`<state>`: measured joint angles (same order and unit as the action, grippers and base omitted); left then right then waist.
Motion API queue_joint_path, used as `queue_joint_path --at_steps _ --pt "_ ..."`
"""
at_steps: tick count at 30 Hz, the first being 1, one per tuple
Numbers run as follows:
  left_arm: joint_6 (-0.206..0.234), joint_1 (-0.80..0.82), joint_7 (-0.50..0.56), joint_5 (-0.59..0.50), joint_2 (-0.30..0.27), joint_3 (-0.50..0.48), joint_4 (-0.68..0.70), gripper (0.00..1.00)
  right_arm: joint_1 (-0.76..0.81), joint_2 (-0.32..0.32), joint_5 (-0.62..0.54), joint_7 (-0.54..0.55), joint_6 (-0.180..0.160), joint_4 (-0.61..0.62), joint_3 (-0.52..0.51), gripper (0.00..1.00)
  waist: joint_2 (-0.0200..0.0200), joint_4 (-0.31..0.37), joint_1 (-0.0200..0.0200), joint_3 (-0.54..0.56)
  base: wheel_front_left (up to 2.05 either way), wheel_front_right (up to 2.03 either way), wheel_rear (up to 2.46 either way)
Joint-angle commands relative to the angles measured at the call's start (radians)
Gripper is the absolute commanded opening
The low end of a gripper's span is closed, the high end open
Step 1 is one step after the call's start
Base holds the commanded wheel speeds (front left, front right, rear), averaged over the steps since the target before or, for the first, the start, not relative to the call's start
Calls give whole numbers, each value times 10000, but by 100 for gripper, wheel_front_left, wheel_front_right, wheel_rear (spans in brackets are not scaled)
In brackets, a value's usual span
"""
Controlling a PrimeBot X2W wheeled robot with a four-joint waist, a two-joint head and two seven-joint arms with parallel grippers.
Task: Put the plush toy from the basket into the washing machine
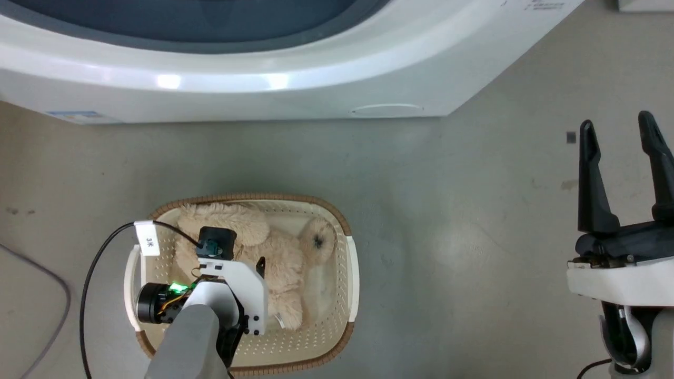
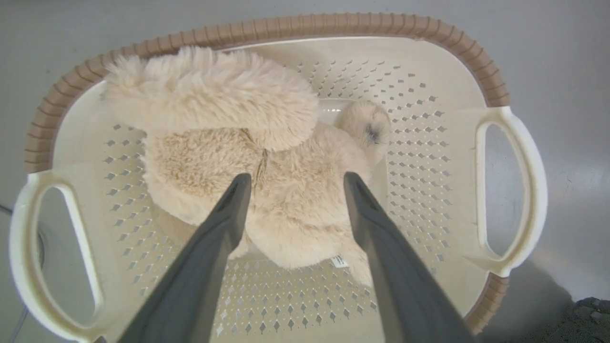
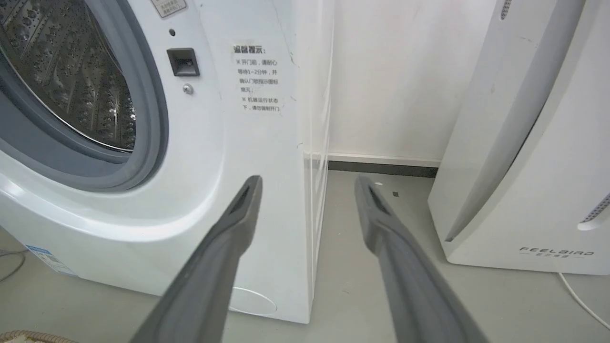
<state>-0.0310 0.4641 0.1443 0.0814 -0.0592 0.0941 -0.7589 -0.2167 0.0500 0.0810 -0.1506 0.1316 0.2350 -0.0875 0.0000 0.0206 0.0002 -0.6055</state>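
Honestly, I am only starting: the plush toy (image 2: 205,157) is lying in the basket (image 2: 295,26), in front of the washing machine (image 1: 263,79). I am hovering my left claw (image 2: 296,176) over it, spread wide, holding nothing; grabbing, lifting and loading are waiting.

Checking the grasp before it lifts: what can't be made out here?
- Left wrist view: whether the left gripper touches the plush toy; fur hides contact.
- Head view: its fingers, mostly hidden under its own wrist.
- Head view: washing machine opening, cut off by the top edge.
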Motion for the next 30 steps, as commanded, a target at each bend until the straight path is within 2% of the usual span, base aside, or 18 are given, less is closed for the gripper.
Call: queue_joint_path --at_steps 1,14,30 --pt "-56 336 193 113 -17 96 -374 100 -301 2 64 -111 -6 167 -41 100 0 -5 -2 -343 0 0 0" --pt "-185 1362 535 254 -47 546 -1712 100 -784 2 195 -382 -7 575 -85 100 0 71 -2 -1499 0 0 0" --pt "-73 2772 202 463 -236 1109 -3461 100 -1474 2 392 -736 -8 1071 -259 100 0 151 -2 -2967 0 0 0"
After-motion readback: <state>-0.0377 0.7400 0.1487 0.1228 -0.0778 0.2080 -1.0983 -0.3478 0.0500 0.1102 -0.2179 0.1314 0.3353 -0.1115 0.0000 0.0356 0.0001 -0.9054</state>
